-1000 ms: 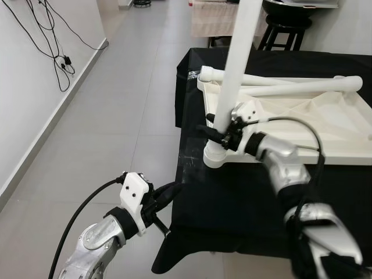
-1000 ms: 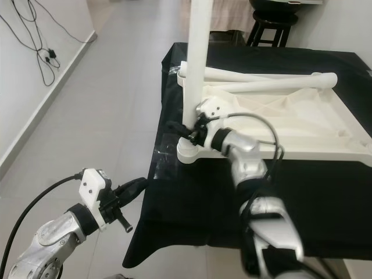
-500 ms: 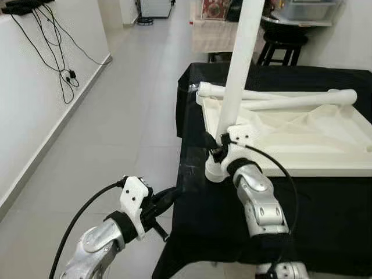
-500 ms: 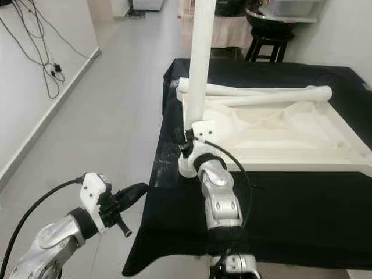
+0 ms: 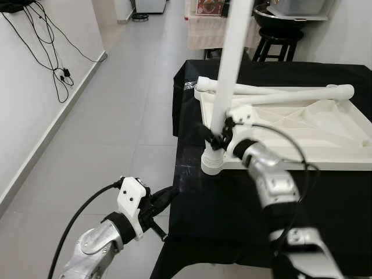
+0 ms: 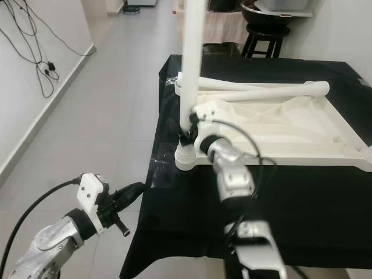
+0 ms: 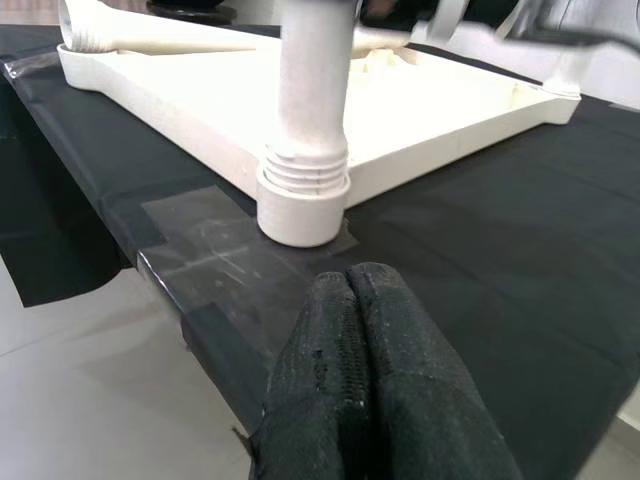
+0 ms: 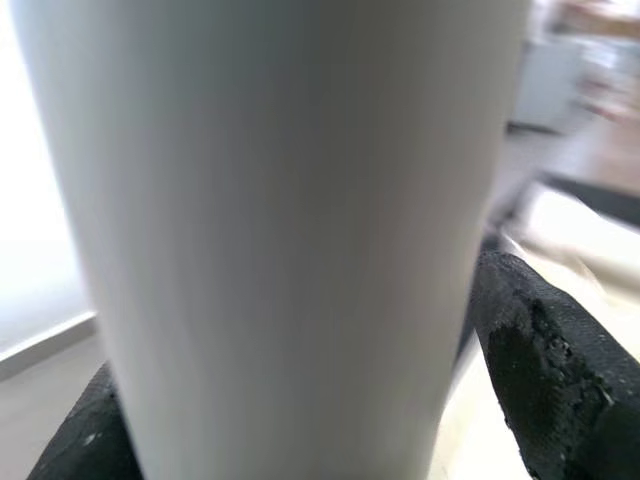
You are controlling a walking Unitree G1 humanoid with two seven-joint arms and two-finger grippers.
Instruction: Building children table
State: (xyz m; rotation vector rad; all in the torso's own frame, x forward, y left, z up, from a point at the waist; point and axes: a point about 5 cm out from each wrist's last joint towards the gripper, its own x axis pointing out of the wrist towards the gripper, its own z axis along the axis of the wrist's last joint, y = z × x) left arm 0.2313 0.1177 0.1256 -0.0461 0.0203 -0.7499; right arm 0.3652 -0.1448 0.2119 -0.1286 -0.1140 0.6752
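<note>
A worktop draped in black cloth (image 5: 244, 203) carries an upturned white plastic children's table top (image 5: 290, 125), lying with its ribbed underside up. At its near left corner a white plastic tubular leg (image 5: 229, 70) stands upright in a round corner socket (image 5: 213, 161), rising out of the top of the eye views. The right gripper (image 5: 216, 138) stands open around this upright leg just above the socket, one black finger on each side of the tube, as the right wrist view shows with the white tube between the two fingers (image 8: 545, 360). Two more loose white tubular legs (image 5: 279, 93) lie across the far edge of the table top, crossing one another. The left gripper (image 5: 165, 196) hovers low beside the near left edge of the worktop, over the grey tiled floor (image 5: 110, 133), its two black fingers pressed together and holding nothing; in the left wrist view they point at the corner socket and a patch of clear tape on the cloth. Black cables (image 5: 46, 52) hang down the white wall on the left, and a dark stool (image 5: 276, 43) stands beyond the worktop.
</note>
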